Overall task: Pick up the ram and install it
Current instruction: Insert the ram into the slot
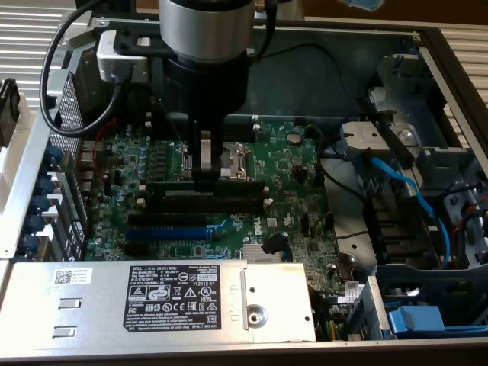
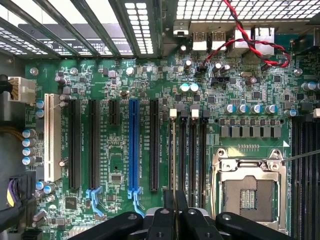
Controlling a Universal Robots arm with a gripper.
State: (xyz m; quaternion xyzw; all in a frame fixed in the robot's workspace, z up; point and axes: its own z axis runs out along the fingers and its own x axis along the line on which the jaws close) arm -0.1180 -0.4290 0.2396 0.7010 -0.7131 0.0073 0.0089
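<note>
I've got the hand (image 1: 206, 171) clenched on the ram (image 1: 171, 184), pinched at mid-length so it hangs level. It is at the centre of the exterior frame, edge-down along the black memory slots (image 1: 206, 202), just below the CPU socket (image 1: 232, 158). I can't tell whether it's fully seated.

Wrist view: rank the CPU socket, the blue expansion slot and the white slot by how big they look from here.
1. The CPU socket: clearly largest, a broad square block.
2 and 3. The blue expansion slot and the white slot: both long narrow strips of about the same length, too alike to rank.
</note>
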